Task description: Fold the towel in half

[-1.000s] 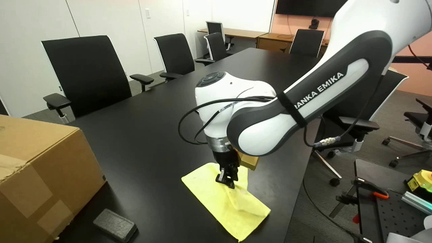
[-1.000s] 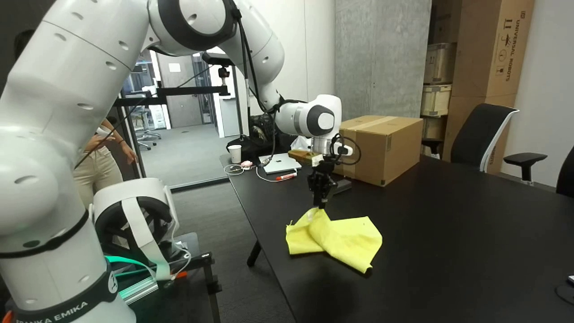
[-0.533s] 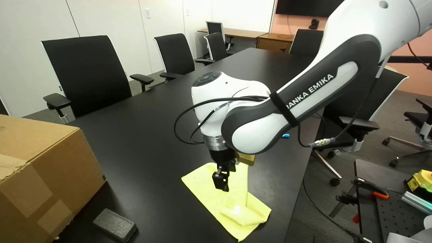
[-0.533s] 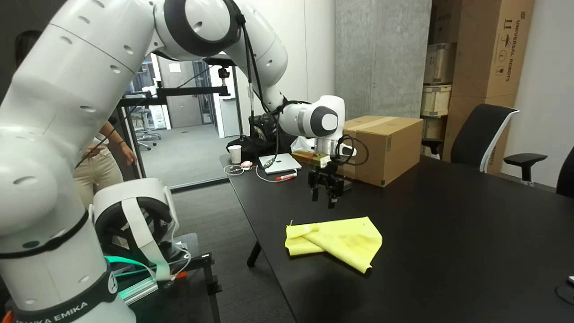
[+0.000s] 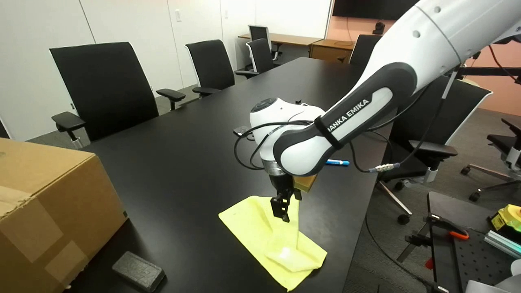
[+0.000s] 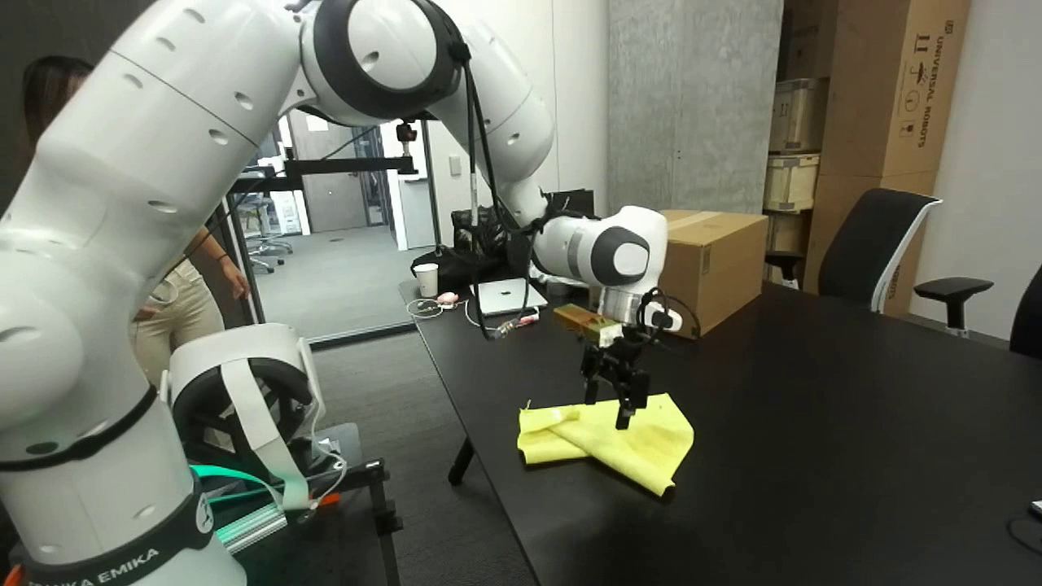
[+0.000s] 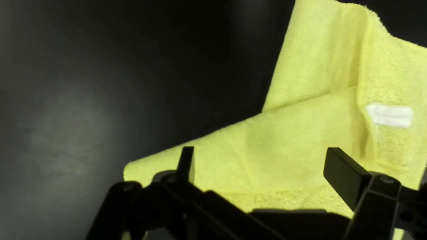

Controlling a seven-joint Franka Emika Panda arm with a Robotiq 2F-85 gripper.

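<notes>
Across the long black bench [image 5: 175, 179], in an exterior view, you have the yellow towel [image 5: 270, 244] lying near a long edge, part of it turned over on itself. Sharing that surface are a cardboard box [image 5: 61, 219], a dark grey block [image 5: 139, 271] and a blue marker [image 5: 337, 162]. Around it you see black office chairs [image 5: 103, 89], a white wall [image 5: 40, 24] and a dark screen [image 5: 372, 9] against a pinkish wall [image 5: 360, 27]. In an exterior view your gripper [image 6: 607, 413] hangs over the towel; you cannot judge from this angle whether the two touch. Beyond it, near the end of the bench, you find a silver laptop [image 6: 501, 293] and a white cup [image 6: 426, 280]; a person [image 6: 181, 316] is partly hidden by the arm [image 6: 171, 138], and a tall carton [image 6: 871, 106] printed UNIVERSAL ROBOTS rises beside stacked boxes [image 6: 791, 181]. In the wrist view, the bench top reads almost black with a soft pale sheen at the left of your picture, while the towel, its white label [image 7: 390, 115] showing, covers much of the right and bottom. Your gripper's fingers [image 7: 345, 176] stand well spread, with the towel visible through the gap between them.
</notes>
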